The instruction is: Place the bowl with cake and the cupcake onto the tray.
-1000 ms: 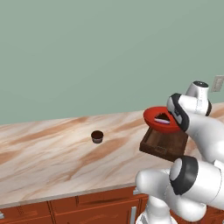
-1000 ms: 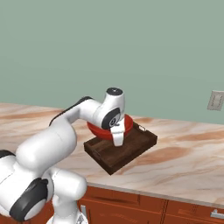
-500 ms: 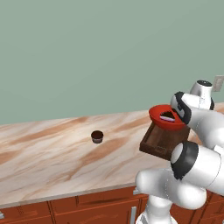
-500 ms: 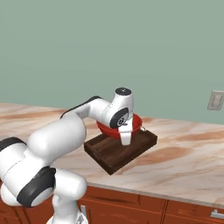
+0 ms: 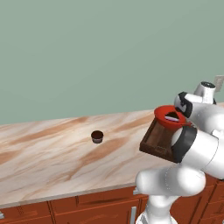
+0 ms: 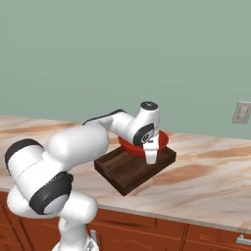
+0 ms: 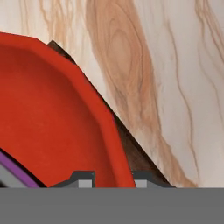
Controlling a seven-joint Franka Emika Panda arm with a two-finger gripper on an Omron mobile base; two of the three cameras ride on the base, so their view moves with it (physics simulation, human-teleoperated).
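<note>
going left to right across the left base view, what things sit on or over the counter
cupcake → wooden tray → red bowl with the cake wedge, held over the tray's far end by the gripper with its jaws shut on the rim

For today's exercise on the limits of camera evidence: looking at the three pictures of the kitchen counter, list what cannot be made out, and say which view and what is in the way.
- Right base view: the cake in the red bowl is hidden by the arm and the hand.
- Left base view: the tray has its right part covered by the arm.
- Hand view: the bowl is cut off by the edges; whether it rests on the tray cannot be told.
- Left base view: the cupcake is too small for detail.
</note>
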